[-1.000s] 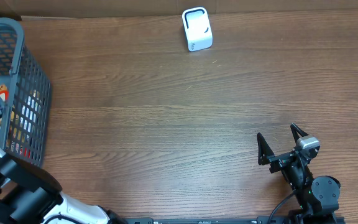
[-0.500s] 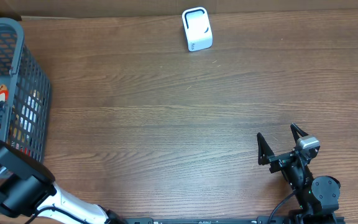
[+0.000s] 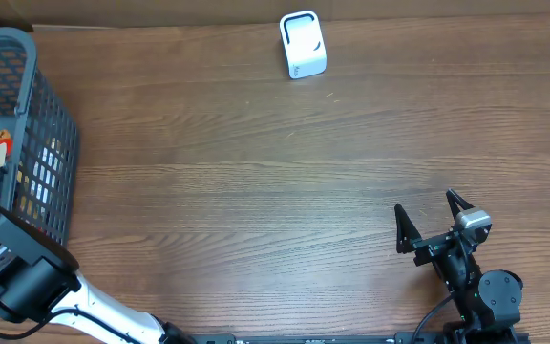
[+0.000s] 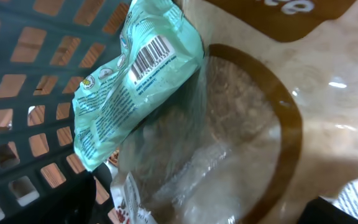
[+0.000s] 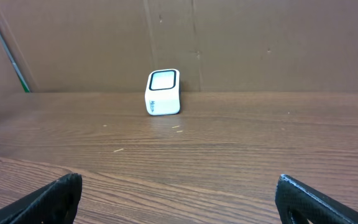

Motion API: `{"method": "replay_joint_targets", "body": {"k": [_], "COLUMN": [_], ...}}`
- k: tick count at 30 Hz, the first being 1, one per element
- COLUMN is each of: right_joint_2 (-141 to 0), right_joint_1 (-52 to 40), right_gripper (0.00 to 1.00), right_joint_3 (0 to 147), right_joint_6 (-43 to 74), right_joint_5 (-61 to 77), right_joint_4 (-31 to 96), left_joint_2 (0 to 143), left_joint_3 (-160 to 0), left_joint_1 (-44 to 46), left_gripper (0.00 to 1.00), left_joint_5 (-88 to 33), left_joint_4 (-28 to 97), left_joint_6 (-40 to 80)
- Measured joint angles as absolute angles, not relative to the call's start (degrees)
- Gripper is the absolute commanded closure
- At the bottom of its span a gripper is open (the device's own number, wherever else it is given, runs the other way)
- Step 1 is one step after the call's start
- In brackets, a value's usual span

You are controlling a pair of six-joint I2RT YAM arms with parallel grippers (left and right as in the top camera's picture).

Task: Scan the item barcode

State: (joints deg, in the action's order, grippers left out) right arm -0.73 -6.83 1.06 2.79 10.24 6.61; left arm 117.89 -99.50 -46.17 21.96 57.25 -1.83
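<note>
In the overhead view, a grey plastic lattice basket (image 3: 51,115) is seen at the left edge of the brown wooden table (image 3: 256,191). The left arm (image 3: 17,282) is extended into it from the lower left corner, and its pincer is hidden there. A small white box scanner with a dark window (image 3: 302,45) is set at the top centre, well apart from the basket. The right gripper (image 3: 424,201) is held at the lower right, spread wide and empty.

In the left wrist view, the left gripper (image 4: 210,208) is shown with its dark fingers at the two lower corners of the frame. They are spread, with a large clear plastic bag banded in brown (image 4: 253,143) between them; whether the bag is touched cannot be told. A mint-green foil packet (image 4: 135,87) is seen at the upper left, lying over the bag's edge and beside the basket wall, with its black-and-white barcode (image 4: 151,55) turned upward. The bag is judged to be the item aimed at. It would best be gripped at its full middle, not by loose film. The overlapping packet may be dragged up with it, and the basket wall is close on the left.

In the right wrist view, the scanner is seen left of centre in the upper half, before a brown cardboard wall (image 5: 260,43). The right fingers are spread at the lower corners, and no object is seen between them and the scanner window.
</note>
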Motion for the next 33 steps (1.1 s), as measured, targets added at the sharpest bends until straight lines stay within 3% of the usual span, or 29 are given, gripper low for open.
{"method": "replay_joint_targets", "body": {"k": [8, 11, 25, 33], "right_joint_2": [-0.7, -0.7, -0.7, -0.7], "right_joint_1": [-6.9, -6.9, -6.9, -6.8], "right_gripper": [0.00, 0.00, 0.00, 0.00], "right_joint_3": [1.1, 1.1, 1.1, 1.1], "right_joint_6": [2.8, 2.8, 2.8, 2.8], "right_joint_5": [10.2, 10.2, 10.2, 10.2], "right_joint_4": [6.6, 6.6, 6.6, 6.7], "left_joint_2": [121.3, 121.9, 121.7, 110.3], "left_joint_3": [-99.5, -99.5, -101.8, -105.7], "left_joint_1": [-46.1, -46.1, -45.0, -40.8], "left_gripper": [0.68, 0.96, 0.96, 0.96], "left_joint_5": [23.2, 23.9, 26.3, 27.2], "left_joint_4": [56.7, 56.6, 60.0, 58.0], "left_joint_6": [-1.0, -1.3, 0.1, 1.5]}}
